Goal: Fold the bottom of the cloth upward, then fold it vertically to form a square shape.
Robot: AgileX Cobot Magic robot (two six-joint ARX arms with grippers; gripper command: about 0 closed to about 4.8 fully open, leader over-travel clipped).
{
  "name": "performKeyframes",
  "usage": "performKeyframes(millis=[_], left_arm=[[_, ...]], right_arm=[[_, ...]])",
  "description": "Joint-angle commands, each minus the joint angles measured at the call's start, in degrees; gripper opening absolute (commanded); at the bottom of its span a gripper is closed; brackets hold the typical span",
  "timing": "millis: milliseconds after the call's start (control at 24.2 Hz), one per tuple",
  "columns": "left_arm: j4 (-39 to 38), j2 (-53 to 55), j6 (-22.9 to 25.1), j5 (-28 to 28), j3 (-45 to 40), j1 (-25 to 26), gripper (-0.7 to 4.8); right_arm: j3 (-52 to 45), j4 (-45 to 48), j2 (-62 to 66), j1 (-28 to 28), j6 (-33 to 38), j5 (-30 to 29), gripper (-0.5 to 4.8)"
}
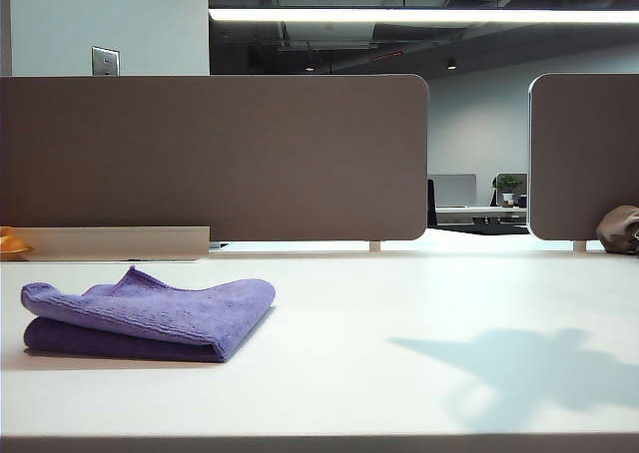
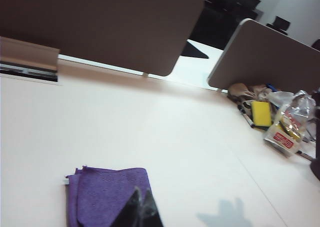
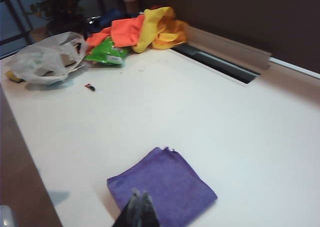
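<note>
The purple cloth (image 1: 150, 321) lies folded into a squarish stack on the left of the white table (image 1: 399, 303), its top layer a little rumpled at the far left corner. No arm shows in the exterior view; only a shadow falls on the table at the right. In the left wrist view the left gripper (image 2: 140, 194) hangs above the cloth (image 2: 107, 189), shut and empty. The right wrist view shows the right gripper (image 3: 139, 195) shut above the near edge of the cloth (image 3: 165, 184), holding nothing.
Grey divider panels (image 1: 215, 159) stand along the table's back edge. A brown object (image 1: 619, 228) sits at the far right. Bags, a yellow item (image 2: 261, 113) and clutter lie in one corner. Orange and yellow cloths (image 3: 145, 29) and a plastic bag (image 3: 45, 59) are heaped in another corner.
</note>
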Motion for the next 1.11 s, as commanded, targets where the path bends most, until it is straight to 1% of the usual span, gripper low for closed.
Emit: performKeyframes(millis=[41, 206, 289, 330, 454, 536, 619, 866, 1114], left_arm=[[0.1, -0.5, -0.1, -1.3, 0.1, 0.1, -0.05], [0.1, -1.0, -0.1, -2.2, 0.1, 0.1, -0.05], [0.1, -1.1, 0.1, -4.1, 0.1, 0.1, -0.06], [0.1, -1.1, 0.7, -5.0, 0.1, 0.1, -0.05], [0.1, -1.1, 2.0, -6.8, 0.0, 0.1, -0.06], [0.2, -1.1, 3.2, -7.9, -0.5, 0.1, -0.06], [1.1, -1.1, 4.0, -7.8, -1.7, 0.1, -0.06], [3.9, -1.1, 4.0, -7.8, -7.2, 0.1, -0.06], [11.7, -1.1, 3.9, -7.2, -15.0, 0.1, -0.06]], right_arm=[[-2.1, 1.6, -4.4, 0.0, 0.7, 3.7, -0.05], [-4.9, 1.6, -9.8, 0.0, 0.7, 7.8, -0.05], [-7.4, 1.6, -14.1, 0.0, 0.6, 11.0, -0.05], [-9.4, 1.6, -17.4, 0.0, 0.6, 13.6, -0.05], [-12.7, 1.9, -22.1, 0.0, 0.6, 16.5, -0.05], [-15.2, 2.0, -24.9, 0.0, 0.5, 17.2, -0.05], [-18.0, 2.0, -27.7, -0.1, 0.5, 17.2, -0.05], [-26.5, 3.3, -33.6, 0.0, 0.6, 17.9, -0.05], [-35.8, 12.8, -34.8, 0.0, 0.6, 18.1, -0.05]])
